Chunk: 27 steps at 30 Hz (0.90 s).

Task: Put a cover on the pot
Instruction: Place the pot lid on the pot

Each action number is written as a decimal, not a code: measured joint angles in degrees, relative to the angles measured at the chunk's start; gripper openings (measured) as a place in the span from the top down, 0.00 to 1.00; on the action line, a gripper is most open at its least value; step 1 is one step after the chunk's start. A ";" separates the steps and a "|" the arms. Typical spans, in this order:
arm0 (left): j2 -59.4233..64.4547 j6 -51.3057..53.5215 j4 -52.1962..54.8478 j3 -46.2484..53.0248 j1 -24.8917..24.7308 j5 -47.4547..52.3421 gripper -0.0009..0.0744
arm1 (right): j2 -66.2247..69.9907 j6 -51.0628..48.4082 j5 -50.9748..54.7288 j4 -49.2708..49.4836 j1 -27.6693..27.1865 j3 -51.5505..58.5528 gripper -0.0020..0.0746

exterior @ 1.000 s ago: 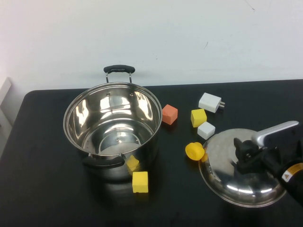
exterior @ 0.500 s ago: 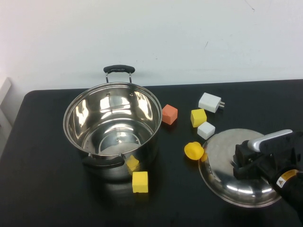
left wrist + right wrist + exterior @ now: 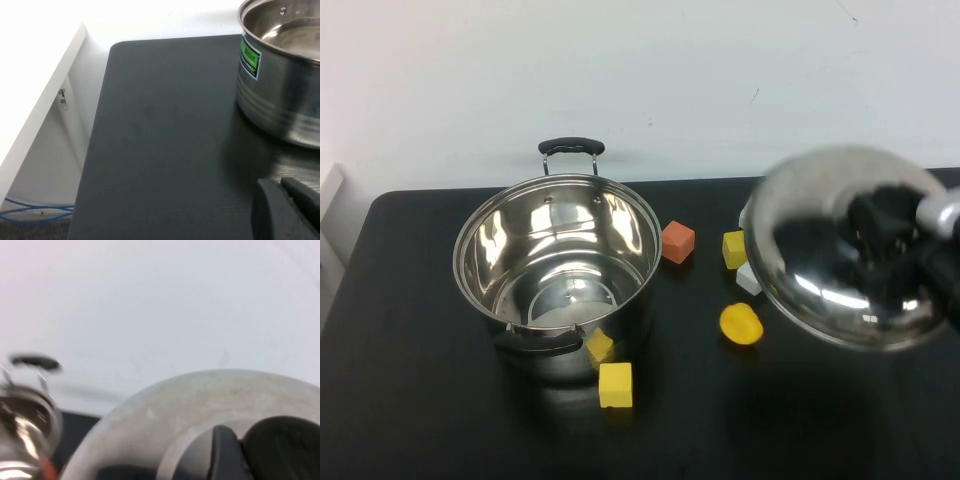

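The right gripper (image 3: pixel 895 245) is pinching the black knob of the lid (image 3: pixel 820 250) and holds it up in the air, tipped, over the right side of the table (image 3: pixel 410 400). So the carrying step looks to be in hand. The pot (image 3: pixel 557 265) sits open on the left part of the table, well apart from the lid. Next, I think the lid must go left, get level, and come down flat on the pot's rim (a tipped lid could bump the edge). The left gripper (image 3: pixel 287 210) stays still, well above the table, near the pot's left side, with its fingers pressed close together. The table is black and smooth, and a plain white wall stands behind it.
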 joint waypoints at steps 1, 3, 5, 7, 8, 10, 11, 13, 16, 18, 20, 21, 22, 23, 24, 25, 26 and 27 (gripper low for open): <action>0.00 0.00 0.00 0.00 0.00 0.00 0.99 | -2.61 0.00 3.26 0.00 0.82 -1.11 0.52; 0.00 0.00 0.00 0.00 0.00 0.00 0.99 | -5.84 -0.15 10.02 -0.45 2.91 -4.13 0.52; 0.00 0.00 0.00 0.00 0.00 0.00 0.99 | -6.95 -0.99 17.29 -1.24 5.39 -8.79 0.52; 0.00 0.00 0.00 0.00 0.00 0.00 0.99 | -6.32 -1.76 22.91 -2.36 7.90 -14.12 0.52; 0.00 0.00 0.00 0.00 0.00 0.00 0.99 | -5.39 -2.33 24.68 -2.57 9.34 -16.90 0.52; 0.00 0.00 0.00 0.00 0.00 0.00 0.99 | -2.39 -2.88 26.47 -2.68 11.78 -21.97 0.52; 0.00 0.00 0.00 0.00 0.00 0.00 0.99 | -0.49 -2.98 27.04 -2.95 13.00 -24.83 0.52; 0.00 0.00 0.00 0.00 0.00 0.00 0.99 | 3.39 -3.15 27.91 -3.43 15.26 -30.11 0.52; 0.00 0.00 0.00 0.00 0.00 0.00 0.99 | 10.04 -3.38 29.46 -3.62 18.07 -38.27 0.52; 0.00 0.00 0.00 0.00 0.00 0.00 0.99 | 14.81 -3.38 31.54 -3.80 19.63 -43.86 0.52; 0.00 0.00 0.00 0.00 0.00 0.00 0.99 | 19.22 -3.38 33.93 -3.89 21.02 -48.98 0.52; 0.00 0.00 0.00 0.00 0.00 0.00 0.99 | 20.85 -3.38 34.78 -4.01 21.50 -50.85 0.52; 0.00 0.00 0.00 0.00 0.00 0.00 0.99 | 22.75 -3.27 35.94 -4.01 21.94 -53.03 0.52; 0.00 -0.13 0.00 0.00 0.00 0.00 0.99 | 24.49 -3.27 36.93 -4.11 22.44 -55.02 0.52; 0.00 -0.13 0.00 0.00 0.00 0.00 0.99 | 25.77 -3.14 37.65 -4.11 22.54 -56.49 0.52; 0.00 -0.13 0.00 0.00 0.00 0.00 0.99 | 27.25 -2.70 38.48 -4.20 22.66 -58.12 0.52; 0.00 -0.13 0.00 0.00 0.00 0.00 0.99 | 28.58 -2.25 39.10 -4.20 22.66 -59.53 0.52; 0.00 -0.13 0.00 0.00 0.00 0.00 0.99 | 29.74 -1.89 39.42 -4.24 22.66 -60.70 0.52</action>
